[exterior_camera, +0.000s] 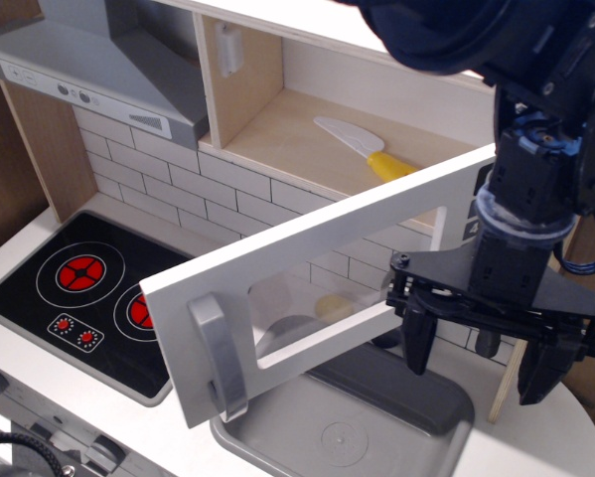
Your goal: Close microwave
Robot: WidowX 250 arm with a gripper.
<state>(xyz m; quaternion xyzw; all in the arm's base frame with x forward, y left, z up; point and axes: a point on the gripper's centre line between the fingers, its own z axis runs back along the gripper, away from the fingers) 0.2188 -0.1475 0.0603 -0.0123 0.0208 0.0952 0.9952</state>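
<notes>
The microwave (277,129) is a wooden box set high in the toy kitchen, and its cavity stands open. Its wide white door (307,248) is swung far out toward me, hinged at the right. The door's grey bar handle (221,358) is at its free left end, and its clear window (307,308) is in the middle. A sliver of black keypad (479,214) shows behind the arm. My gripper (476,360) hangs open and empty beside the door's lower right end, over the sink. Its left finger (416,348) is close to the door's bottom edge.
A toy knife (362,147) with a white blade and yellow handle lies inside the cavity. A grey slanted range hood (98,70) is at upper left, over a black hob (78,288) with red rings. A grey sink (376,427) lies below the door.
</notes>
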